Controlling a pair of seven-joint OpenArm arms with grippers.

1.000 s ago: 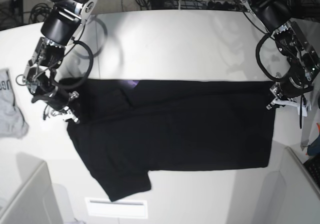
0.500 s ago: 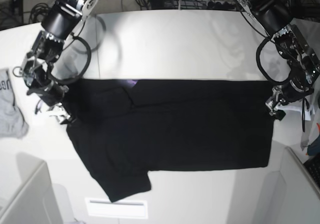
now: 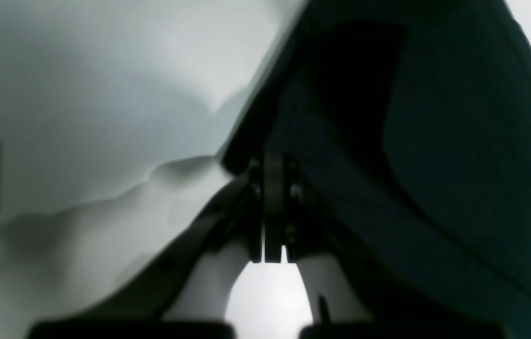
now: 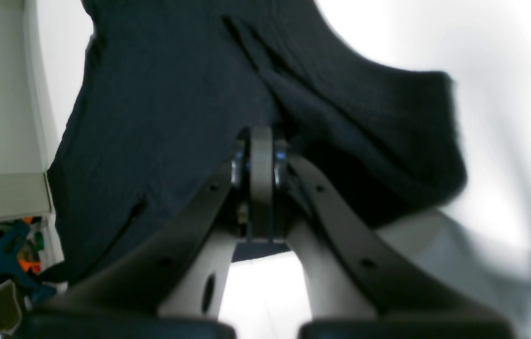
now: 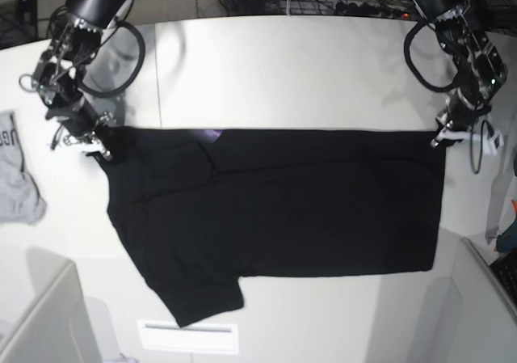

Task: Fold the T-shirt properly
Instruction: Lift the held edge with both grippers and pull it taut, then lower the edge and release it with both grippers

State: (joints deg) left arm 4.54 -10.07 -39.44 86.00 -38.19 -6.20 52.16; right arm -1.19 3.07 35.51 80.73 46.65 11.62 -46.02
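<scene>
A black sleeve hangs toward the near edge of the white desk (image 5: 323, 72), part of the T-shirt (image 5: 283, 209) spread flat across the middle. Farther back, the shirt's top edge runs straight between the two arms. The left gripper (image 5: 440, 139) is clamped on the corner at the base view's right, fingers pressed together on the cloth. The right gripper (image 5: 98, 149) is likewise closed on the opposite corner. A grey garment (image 5: 16, 177) lies apart from the shirt by the desk's edge.

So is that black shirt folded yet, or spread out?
Mostly spread: the T-shirt lies flat, one sleeve sticking out, both tools pinching its top corners.
</scene>
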